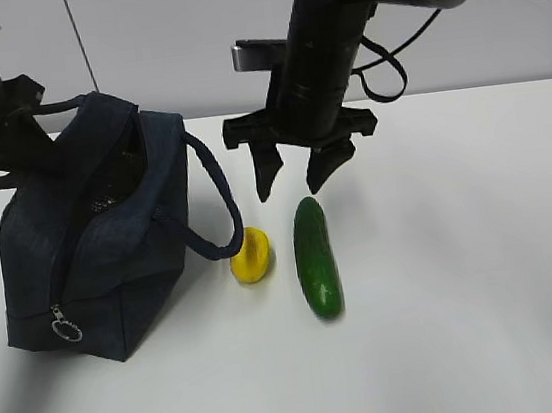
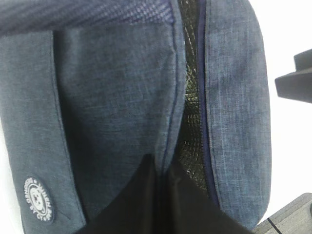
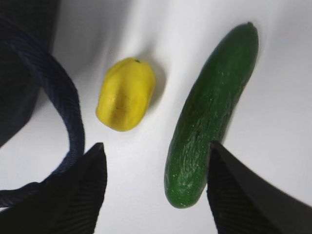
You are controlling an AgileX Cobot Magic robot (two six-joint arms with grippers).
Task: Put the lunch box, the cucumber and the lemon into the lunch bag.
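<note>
The navy lunch bag (image 1: 100, 248) stands at the left with its top zipper open. My left gripper (image 1: 15, 133) is shut on the fabric edge beside the opening; in the left wrist view its jaws (image 2: 161, 168) pinch the bag (image 2: 112, 97) next to the dark lining. The yellow lemon (image 1: 251, 254) and the green cucumber (image 1: 317, 257) lie on the table right of the bag. My right gripper (image 1: 289, 191) hangs open and empty just above them. In the right wrist view the gripper (image 3: 156, 146) frames the cucumber's (image 3: 209, 112) near end, with the lemon (image 3: 126, 94) beyond. The lunch box is out of view.
One loop handle (image 1: 217, 199) of the bag hangs down toward the lemon and shows beside my right gripper's left finger (image 3: 68, 107). A metal ring pull (image 1: 67, 331) hangs at the bag's front corner. The white table (image 1: 468, 294) stretches to the right.
</note>
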